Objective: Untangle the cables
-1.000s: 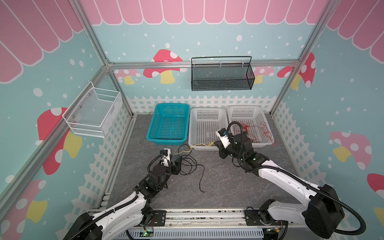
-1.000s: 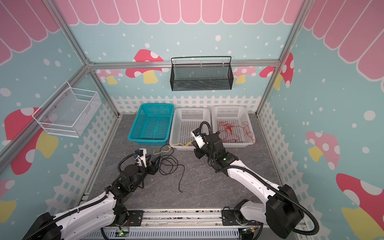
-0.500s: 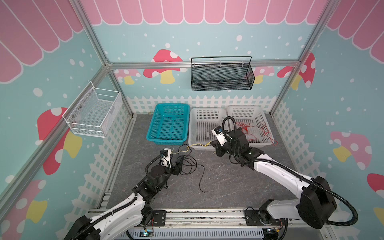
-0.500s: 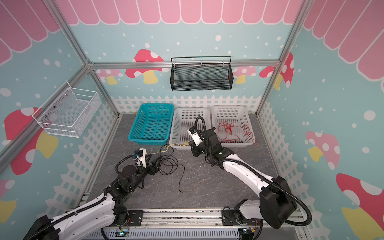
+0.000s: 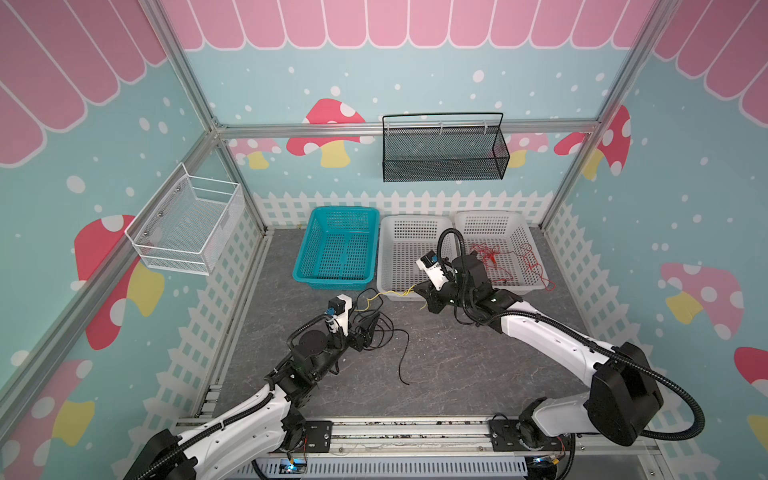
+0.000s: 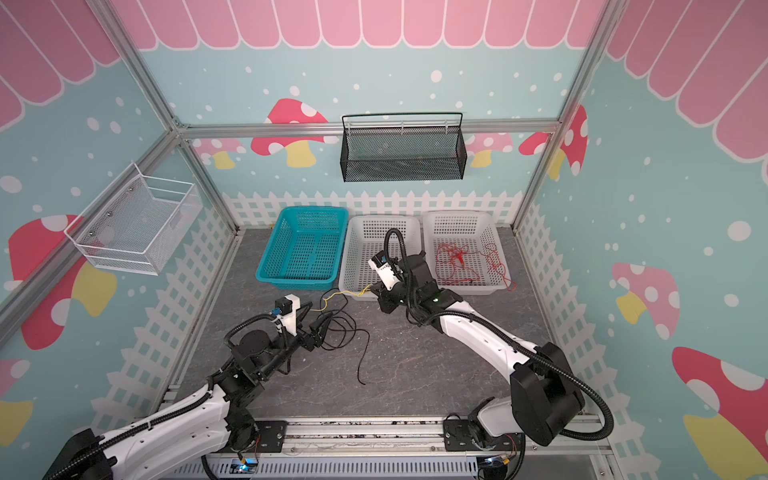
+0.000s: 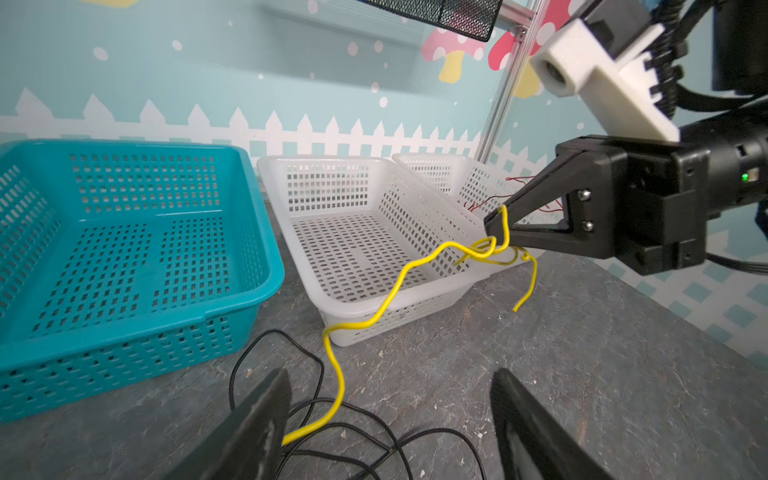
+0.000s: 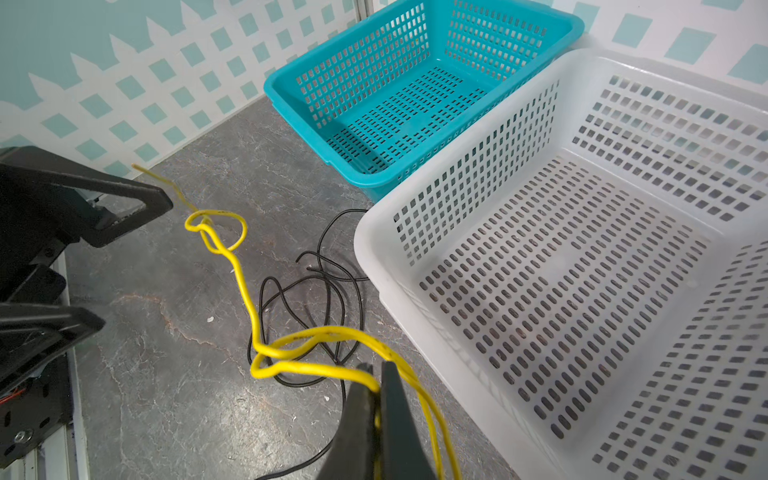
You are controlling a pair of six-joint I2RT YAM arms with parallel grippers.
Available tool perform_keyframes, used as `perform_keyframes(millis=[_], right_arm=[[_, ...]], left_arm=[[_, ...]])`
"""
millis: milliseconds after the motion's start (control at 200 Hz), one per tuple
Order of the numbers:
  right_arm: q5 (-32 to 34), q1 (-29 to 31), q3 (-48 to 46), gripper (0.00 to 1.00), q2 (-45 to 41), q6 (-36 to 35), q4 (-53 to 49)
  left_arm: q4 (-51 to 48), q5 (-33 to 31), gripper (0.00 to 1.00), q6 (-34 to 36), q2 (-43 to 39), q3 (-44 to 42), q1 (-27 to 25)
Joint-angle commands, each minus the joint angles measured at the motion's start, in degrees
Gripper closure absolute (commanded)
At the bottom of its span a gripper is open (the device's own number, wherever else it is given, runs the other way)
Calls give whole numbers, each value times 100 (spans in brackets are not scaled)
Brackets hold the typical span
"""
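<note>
Cable (image 8: 311,368) strung across desk (image 5: 457,357).
Right jaws clamp the yellow length; left jaws, apart, sit at its other end, leftward.

Robotics lab test cell: two white robot arms (image 5: 540,332) bolted to an aluminium rail (image 5: 415,424), boxed in by metal framing (image 5: 291,129) and mushroom-print panels (image 5: 291,75). Plastic baskets (image 5: 345,208) line up beyond the arms, and wire baskets (image 5: 444,153) hang above.

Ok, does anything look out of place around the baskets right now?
Yes: the red cable trails out over the rightmost white basket's front corner, and the yellow cable has a knotted loop in it.
</note>
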Motion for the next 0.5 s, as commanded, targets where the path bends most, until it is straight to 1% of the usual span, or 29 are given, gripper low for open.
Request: perform_keyframes(millis=[0,235,365,440,495], right_arm=[[-237,4,163,100,-6,-111,-150],[-433,3,261,100,-46,-259,-372],[-561,2,275,100,-117,-339,-419],[-638,7,270,100,-165,-369,-423],[-688,6,263,100,-194,-389,-423]], left_arm=[[308,-150,24,563,130,184,-81],[337,-315,25,913,592,424,-140],[379,-400,29,1050,911,534,-171],[384,-421,34,1104,1044,587,-188],[439,-465,42,1104,1122,601,-197]])
